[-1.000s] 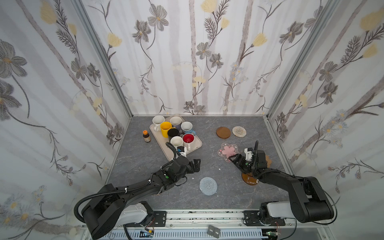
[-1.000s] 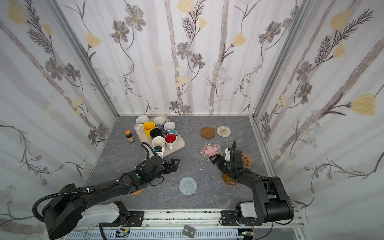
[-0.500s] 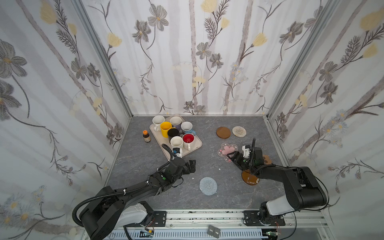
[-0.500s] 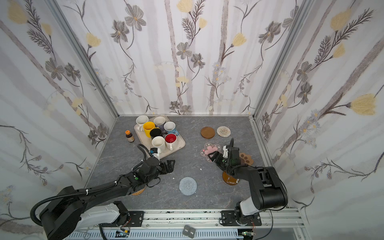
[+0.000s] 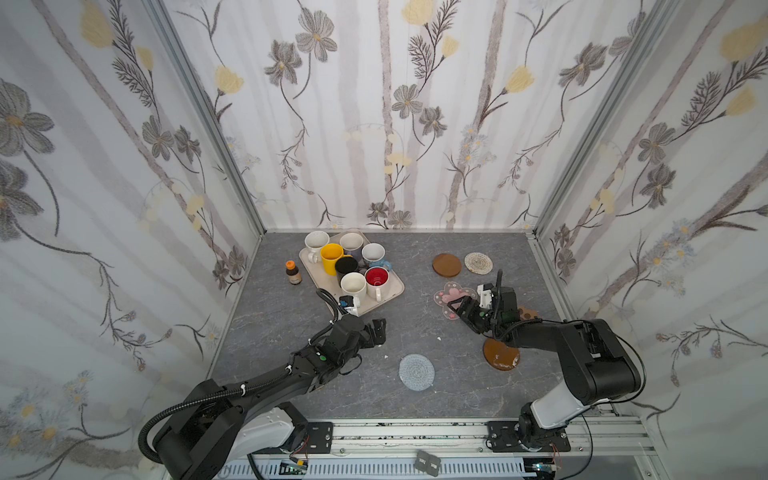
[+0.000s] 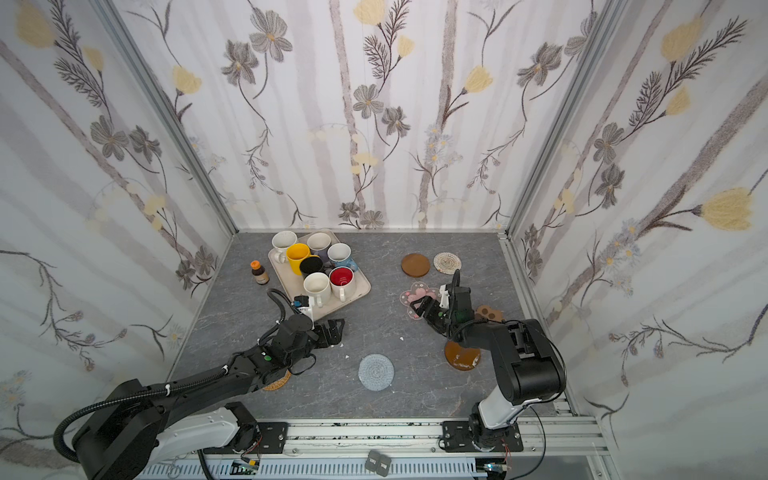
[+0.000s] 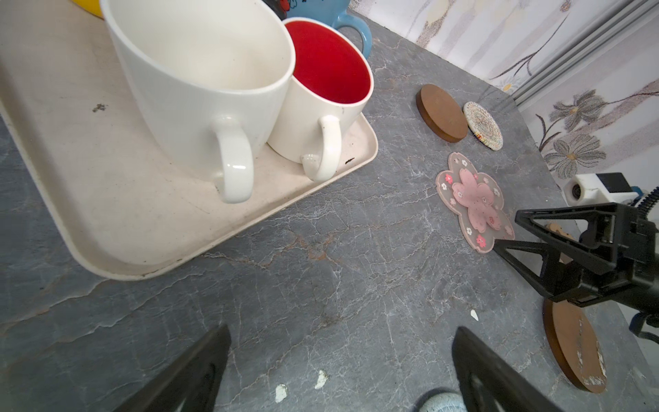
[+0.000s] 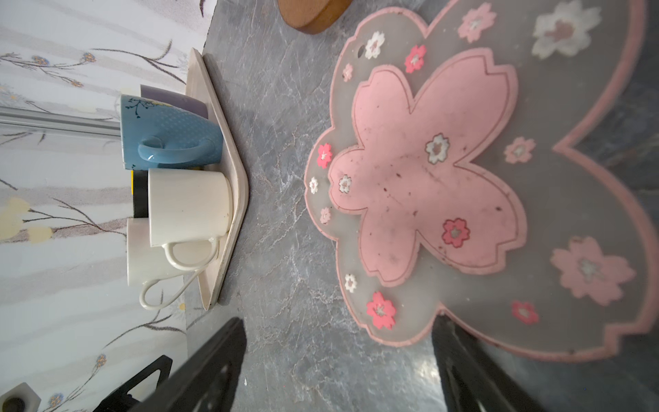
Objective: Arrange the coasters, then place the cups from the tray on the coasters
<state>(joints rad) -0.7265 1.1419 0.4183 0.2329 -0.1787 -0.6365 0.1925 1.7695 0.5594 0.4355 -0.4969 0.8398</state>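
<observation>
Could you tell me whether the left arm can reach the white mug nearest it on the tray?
Probably yes: the left gripper is open just short of the tray, with only bare table between. The white mug turns its handle toward it, though the red-lined mug crowds one side.

seven mugs upright on beige tray

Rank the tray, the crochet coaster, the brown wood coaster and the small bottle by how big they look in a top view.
1. Beige tray.
2. Grey-blue crochet coaster, barely ahead; nearer the camera, so unsure.
3. Brown wood disc coaster.
4. Orange-capped brown bottle.
</observation>
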